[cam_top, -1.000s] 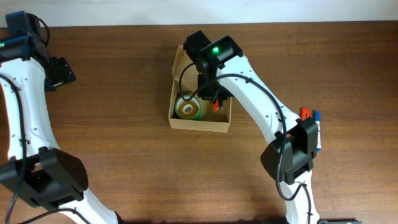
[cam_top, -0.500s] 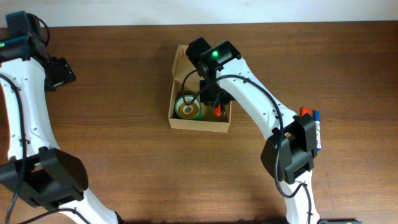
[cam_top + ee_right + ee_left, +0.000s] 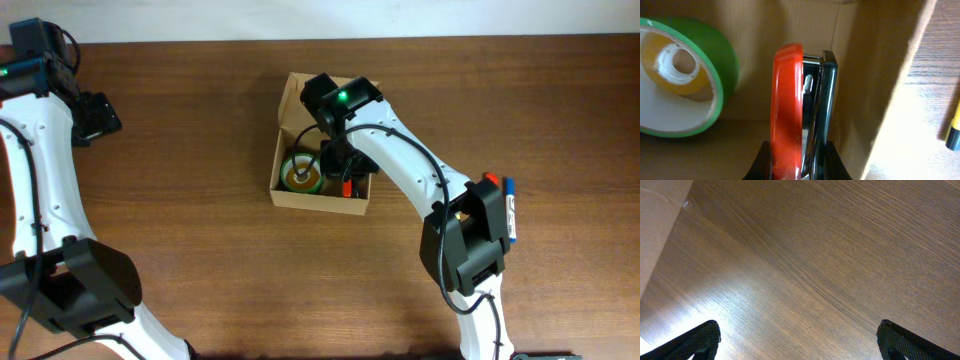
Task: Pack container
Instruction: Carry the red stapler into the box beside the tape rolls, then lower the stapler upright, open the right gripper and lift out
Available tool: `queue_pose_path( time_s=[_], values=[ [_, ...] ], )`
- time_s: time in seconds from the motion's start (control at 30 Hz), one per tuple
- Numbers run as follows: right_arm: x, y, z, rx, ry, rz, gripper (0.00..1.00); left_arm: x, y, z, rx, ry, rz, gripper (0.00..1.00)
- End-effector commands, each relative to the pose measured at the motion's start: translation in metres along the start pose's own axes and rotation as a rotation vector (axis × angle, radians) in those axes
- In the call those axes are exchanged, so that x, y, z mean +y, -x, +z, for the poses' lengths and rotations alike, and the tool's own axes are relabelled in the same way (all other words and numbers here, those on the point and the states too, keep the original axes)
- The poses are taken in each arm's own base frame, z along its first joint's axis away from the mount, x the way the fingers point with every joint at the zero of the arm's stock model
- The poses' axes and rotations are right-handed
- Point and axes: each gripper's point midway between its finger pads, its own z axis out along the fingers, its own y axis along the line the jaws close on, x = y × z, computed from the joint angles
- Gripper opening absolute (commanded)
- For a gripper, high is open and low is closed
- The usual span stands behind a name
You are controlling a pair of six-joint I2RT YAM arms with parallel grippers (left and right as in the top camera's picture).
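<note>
1. Overhead I get the whole box [image 3: 292, 128], open side up near the middle of the worktop [image 3: 200, 260], with the right arm reaching into it. The right wrist view gives me only one inside corner.
2. That wrist view shows what the arm hides from above: the right tool [image 3: 799, 162] is pinched narrow on a red and black stapler [image 3: 787, 110]. It sits just beside the box's right wall, near a green tape roll [image 3: 685, 80] with bare cardboard between them.
3. From above, the right tool [image 3: 345, 183] shows only a red speck of the stapler under the wrist.
4. In the left wrist view, the left tool [image 3: 800, 342] is spread wide, its fingertips [image 3: 700, 340] in the bottom corners and only wood grain between them. Overhead puts it [image 3: 100, 118] at the far left, well apart from the box.
5. The flap lid [image 3: 310, 90] stands open on the far side. With it, the box's outline runs longer from far to near than across, and sits slightly skewed.
6. The stapler's long axis runs along the right wall.
7. The arm covers the right half of the box, so I cannot tell whether the stapler rests on the floor.
8. The pens [image 3: 509, 205] are half hidden behind the right arm.
9. A yellow thing [image 3: 954, 132] outside the box is cut off by the frame.
10. A tan patch [image 3: 655, 230] is in the left wrist view's corner, and I cannot identify it.
</note>
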Motion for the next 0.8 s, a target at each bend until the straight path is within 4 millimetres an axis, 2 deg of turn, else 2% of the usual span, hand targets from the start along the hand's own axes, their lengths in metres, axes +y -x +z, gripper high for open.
queue_pose_path(
  time_s=[0.0,0.13,0.33,0.6,0.77],
  values=[
    [0.003,0.001,0.002,-0.002,0.01,0.015,0.04,0.005,0.001,-0.01,-0.022,-0.006,0.002,1.0],
    [0.002,0.007,0.003,-0.015,0.02,0.028,0.04,0.005,0.001,-0.01,-0.022,-0.006,0.002,1.0],
    [-0.011,0.012,0.008,-0.001,0.015,0.067,0.04,0.005,0.001,-0.01,-0.022,-0.006,0.002,1.0],
    [-0.013,0.003,0.03,0.041,0.014,0.071,0.04,0.005,0.001,-0.01,-0.022,-0.006,0.002,1.0],
    [-0.011,0.001,0.035,0.049,0.028,0.071,0.04,0.005,0.001,-0.01,-0.022,-0.006,0.002,1.0]
  ],
)
